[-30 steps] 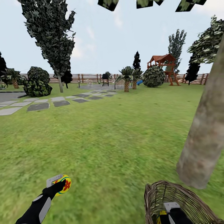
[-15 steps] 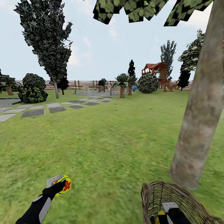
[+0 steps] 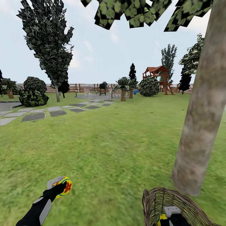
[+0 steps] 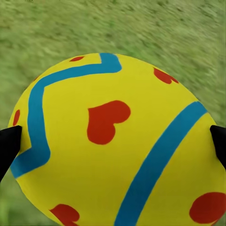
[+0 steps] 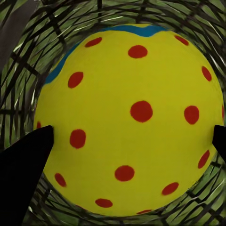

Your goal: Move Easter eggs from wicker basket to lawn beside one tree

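My left gripper is shut on an Easter egg, held low over the lawn at the lower left. Close up, this Easter egg is yellow with blue zigzag bands and red hearts, and black fingertips press on both its sides. The wicker basket stands at the lower right, just in front of the tree. My right gripper reaches down inside it, shut on a second Easter egg, yellow with red spots, with woven basket wall all around.
Grey paving slabs run across the left. Shrubs, a tall dark conifer, small palms, a red play tower and a wooden fence line the far edge. Open grass stretches ahead.
The head view has swung a little, so the tree trunk and basket sit further left and more foliage shows overhead. Both grippers keep their holds on the eggs.
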{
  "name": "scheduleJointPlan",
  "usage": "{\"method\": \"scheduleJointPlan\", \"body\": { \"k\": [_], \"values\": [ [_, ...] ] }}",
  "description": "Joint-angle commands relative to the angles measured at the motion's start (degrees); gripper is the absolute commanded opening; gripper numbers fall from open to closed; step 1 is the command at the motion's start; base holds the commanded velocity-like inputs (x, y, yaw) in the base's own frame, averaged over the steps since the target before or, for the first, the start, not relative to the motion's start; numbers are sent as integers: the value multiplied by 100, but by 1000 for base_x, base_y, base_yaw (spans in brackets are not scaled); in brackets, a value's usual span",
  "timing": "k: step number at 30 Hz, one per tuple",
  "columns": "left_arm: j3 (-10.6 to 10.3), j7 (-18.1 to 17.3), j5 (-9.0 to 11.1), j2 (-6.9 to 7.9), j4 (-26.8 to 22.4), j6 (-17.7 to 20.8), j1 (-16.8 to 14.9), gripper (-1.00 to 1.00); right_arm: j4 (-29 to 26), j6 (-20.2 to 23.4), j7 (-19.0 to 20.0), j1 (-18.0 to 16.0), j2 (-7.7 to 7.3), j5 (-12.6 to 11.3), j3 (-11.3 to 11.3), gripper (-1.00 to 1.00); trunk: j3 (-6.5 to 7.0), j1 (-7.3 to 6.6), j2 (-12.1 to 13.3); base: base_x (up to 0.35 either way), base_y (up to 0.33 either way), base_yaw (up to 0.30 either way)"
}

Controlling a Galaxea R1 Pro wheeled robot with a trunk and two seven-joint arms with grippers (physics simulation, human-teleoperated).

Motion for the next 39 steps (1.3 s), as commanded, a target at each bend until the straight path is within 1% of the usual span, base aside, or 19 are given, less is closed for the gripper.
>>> {"method": "scheduleJointPlan", "body": {
  "k": [1, 10, 16, 18, 20, 39],
  "values": [
    [19, -42, 51, -6, -2, 28, -3, -100, -9, 33, -5, -1, -5, 3, -2, -100, 12, -24, 39, 0, 0, 0],
    [9, -42, 34, -20, 17, 44, -3, -100, -9, 44, -13, -1, -12, 5, -23, -100, 173, -222, 400, 0, 0, 0],
    [8, -42, 31, -32, 25, 46, -3, -100, -9, 50, -27, -1, -9, 57, 0, -100, 281, -353, 640, 0, 0, 0],
    [12, -42, 21, -92, 26, 38, -4, -100, -9, 56, -28, -1, -11, 59, 3, -100, 317, -397, 720, 0, 0, 0],
    [15, -42, 17, -105, 26, 37, -5, -100, -9, 51, -35, -1, -8, 61, 2, -100, 353, -441, 801, 0, 0, 0],
    [14, -42, 17, -108, 26, 37, -1, -100, -9, 50, -36, -1, -6, 60, 12, -100, 694, -859, 1563, 0, 0, 0]
  ]
}}
